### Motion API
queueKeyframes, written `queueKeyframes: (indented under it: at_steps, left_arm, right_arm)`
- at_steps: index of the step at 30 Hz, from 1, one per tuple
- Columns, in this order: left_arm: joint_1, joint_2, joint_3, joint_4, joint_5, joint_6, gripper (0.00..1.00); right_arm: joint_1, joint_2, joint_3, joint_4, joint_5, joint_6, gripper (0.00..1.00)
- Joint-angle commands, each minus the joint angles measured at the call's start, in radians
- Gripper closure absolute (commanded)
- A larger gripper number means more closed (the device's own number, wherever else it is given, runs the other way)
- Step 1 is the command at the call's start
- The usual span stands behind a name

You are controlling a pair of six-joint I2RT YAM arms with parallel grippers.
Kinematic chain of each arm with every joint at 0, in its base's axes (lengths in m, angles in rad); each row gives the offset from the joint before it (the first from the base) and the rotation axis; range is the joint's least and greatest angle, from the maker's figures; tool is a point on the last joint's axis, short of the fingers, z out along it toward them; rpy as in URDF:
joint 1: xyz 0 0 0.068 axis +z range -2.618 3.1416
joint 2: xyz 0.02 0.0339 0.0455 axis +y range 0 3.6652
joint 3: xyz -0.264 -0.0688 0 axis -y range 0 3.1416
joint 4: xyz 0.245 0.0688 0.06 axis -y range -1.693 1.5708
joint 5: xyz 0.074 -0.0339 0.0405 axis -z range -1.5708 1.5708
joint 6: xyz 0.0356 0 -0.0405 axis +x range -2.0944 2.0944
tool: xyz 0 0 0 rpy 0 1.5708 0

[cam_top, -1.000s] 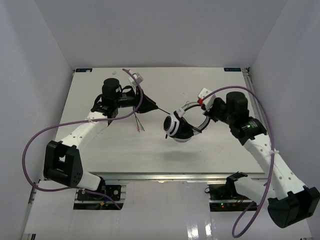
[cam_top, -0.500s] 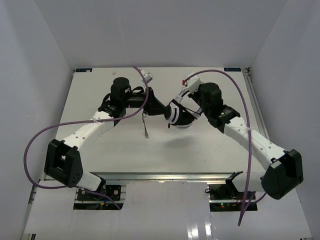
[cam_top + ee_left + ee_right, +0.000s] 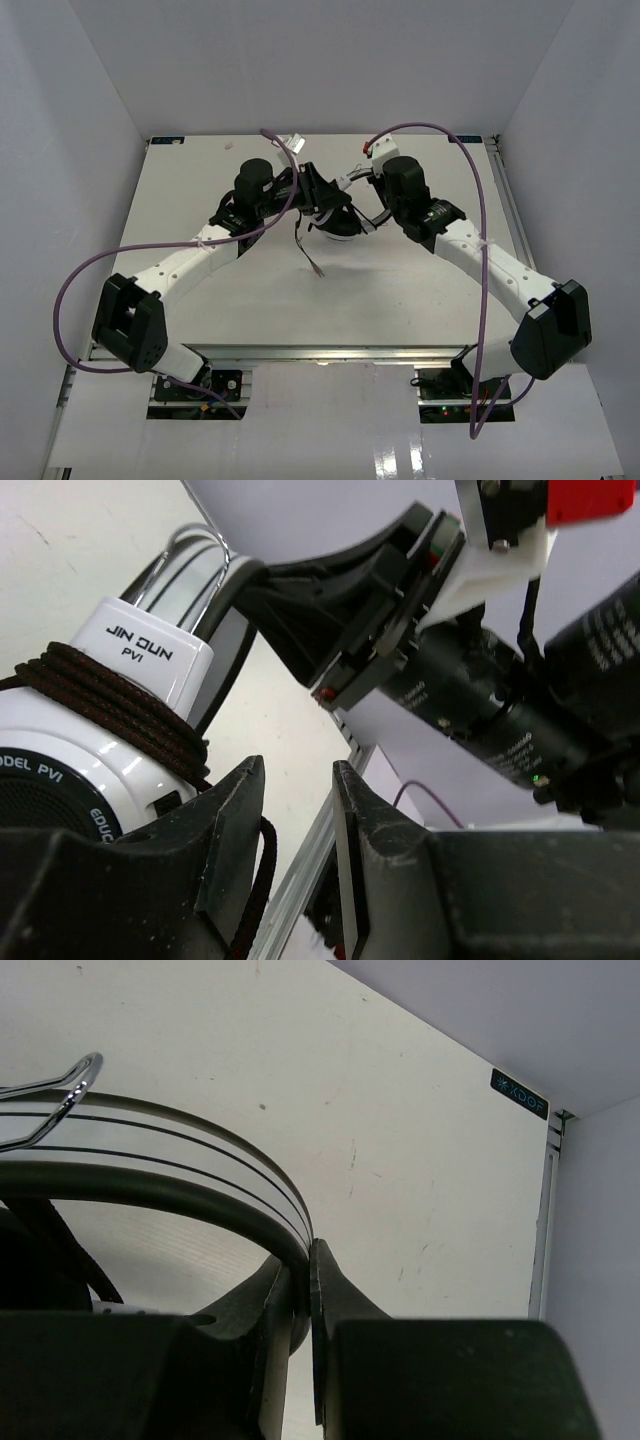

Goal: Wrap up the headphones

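Winding step, by the look of it. Right jaws pinched narrow on the thin black headband [image 3: 180,1192] of the white over-ear headphones [image 3: 150,655]. Left jaws half-open just beside the cup, with the dark braided cord [image 3: 100,695], already coiled there, trailing loose between them. Next move likely needs another taut turn.

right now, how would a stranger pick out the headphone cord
Over the white table, look to the far middle: white headphones hang there in the right gripper. The cord is the thin dark braided line wound round a cup, its tail dangling below, far thinner than the purple arm cables.
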Motion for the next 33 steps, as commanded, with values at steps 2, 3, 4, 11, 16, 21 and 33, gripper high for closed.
queueKeyframes:
  at_steps: [2, 3, 4, 11, 16, 21, 33]
  left_arm:
    - [-0.063, -0.029, 0.030, -0.056, -0.110, -0.084, 0.52]
    - [-0.074, -0.029, 0.027, -0.065, -0.118, -0.078, 0.51]
    - [-0.086, -0.029, 0.023, -0.074, -0.125, -0.072, 0.51]
    - [-0.202, -0.062, -0.005, -0.141, -0.289, 0.071, 0.41]
    - [-0.313, -0.096, -0.055, -0.117, -0.452, 0.183, 0.39]
    - [-0.350, -0.095, -0.189, 0.016, -0.444, 0.198, 0.39]
    - [-0.383, -0.508, -0.425, 0.003, -0.705, 0.561, 0.23]
  right_arm:
    - [-0.001, 0.035, 0.094, 0.106, 0.084, 0.113, 0.92]
    - [-0.001, 0.047, 0.110, 0.095, 0.081, 0.121, 0.92]
    - [-0.001, 0.060, 0.126, 0.084, 0.079, 0.128, 0.92]
    - [-0.025, 0.114, 0.231, 0.027, 0.040, 0.159, 0.92]
    - [-0.058, 0.147, 0.288, -0.035, -0.027, 0.215, 0.92]
    - [-0.106, 0.140, 0.326, -0.091, -0.236, 0.295, 0.92]
    - [-0.191, 0.062, 0.311, -0.013, -0.319, 0.235, 0.92]
